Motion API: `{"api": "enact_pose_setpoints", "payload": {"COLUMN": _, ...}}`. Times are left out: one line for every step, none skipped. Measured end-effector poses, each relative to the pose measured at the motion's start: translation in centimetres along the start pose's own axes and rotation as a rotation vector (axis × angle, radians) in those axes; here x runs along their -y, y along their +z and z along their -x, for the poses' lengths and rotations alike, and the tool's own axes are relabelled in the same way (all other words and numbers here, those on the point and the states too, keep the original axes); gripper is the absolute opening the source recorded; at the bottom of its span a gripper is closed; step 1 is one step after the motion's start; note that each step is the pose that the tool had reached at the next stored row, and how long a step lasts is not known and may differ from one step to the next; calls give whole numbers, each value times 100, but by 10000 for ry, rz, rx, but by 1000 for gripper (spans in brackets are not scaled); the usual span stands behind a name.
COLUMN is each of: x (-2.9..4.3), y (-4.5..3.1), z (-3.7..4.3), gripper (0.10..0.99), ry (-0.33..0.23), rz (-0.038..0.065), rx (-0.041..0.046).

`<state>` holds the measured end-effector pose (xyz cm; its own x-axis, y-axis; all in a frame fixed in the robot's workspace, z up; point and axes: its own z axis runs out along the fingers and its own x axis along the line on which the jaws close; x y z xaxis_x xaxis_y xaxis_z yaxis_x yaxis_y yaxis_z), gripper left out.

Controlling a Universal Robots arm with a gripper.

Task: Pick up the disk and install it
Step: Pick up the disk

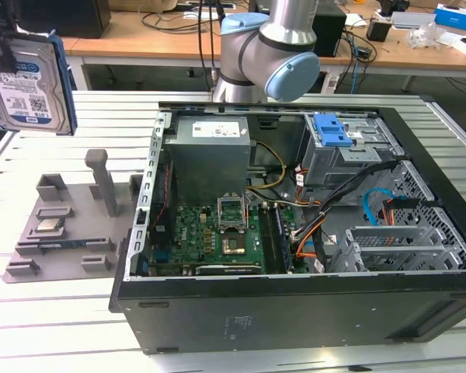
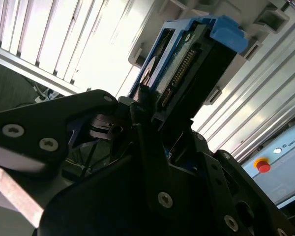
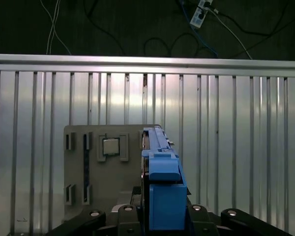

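The disk (image 1: 27, 85) is a flat silver hard drive with a white-and-blue printed label and a bright blue plastic frame around its edges. It hangs upright in the air at the far left of the exterior view, above the table (image 1: 62, 318) and well apart from the open computer case (image 1: 295, 311). The gripper (image 2: 160, 110) has hold of it: in the second wrist view the black fingers (image 2: 147, 142) are closed against the disk's faces near one end, with the row of connector pins showing just past them. In the first wrist view the disk stands edge-on, its blue frame rising from between the fingers. Below it on the table lies a grey fixture plate (image 1: 70, 233) carrying a small square processor chip (image 1: 48, 226). The table is made of pale ribbed aluminium slats. Inside the case, on the exterior view's right, are a green motherboard (image 1: 210, 233), a grey power supply (image 1: 210, 155) and a metal drive cage with a blue latch (image 1: 332, 132). The arm (image 1: 272, 47) stands beyond the case, and wooden desks strewn with cables and boxes run along the far side of the room.
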<state>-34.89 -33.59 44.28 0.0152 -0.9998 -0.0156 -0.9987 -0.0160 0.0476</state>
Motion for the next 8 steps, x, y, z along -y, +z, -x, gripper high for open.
{"api": "enact_pose_setpoints", "payload": {"x": 0, "y": -19, "z": 0, "gripper": 365, "ry": 0, "rz": 1, "rx": 0}}
{"api": "enact_pose_setpoints", "payload": {"x": 0, "y": -33, "z": 0, "gripper": 365, "ry": -1, "rz": 2, "rx": 0}}
{"api": "enact_pose_setpoints", "payload": {"x": -1, "y": -46, "z": 1, "gripper": 365, "ry": 0, "rz": 3, "rx": 0}}
{"api": "enact_pose_setpoints", "payload": {"x": -1, "y": -67, "z": 1, "gripper": 365, "ry": 0, "rz": 5, "rx": 0}}
{"api": "enact_pose_setpoints", "payload": {"x": -1, "y": -95, "z": 1, "gripper": 365, "ry": 0, "rz": 8, "rx": -1}}
{"api": "enact_pose_setpoints", "payload": {"x": -1, "y": -118, "z": 2, "gripper": 365, "ry": 0, "rz": 9, "rx": 0}}
{"api": "enact_pose_setpoints", "payload": {"x": -2, "y": -135, "z": 2, "gripper": 365, "ry": 0, "rz": 11, "rx": 0}}
{"api": "enact_pose_setpoints", "payload": {"x": -2, "y": -158, "z": 2, "gripper": 365, "ry": 0, "rz": 13, "rx": 0}}
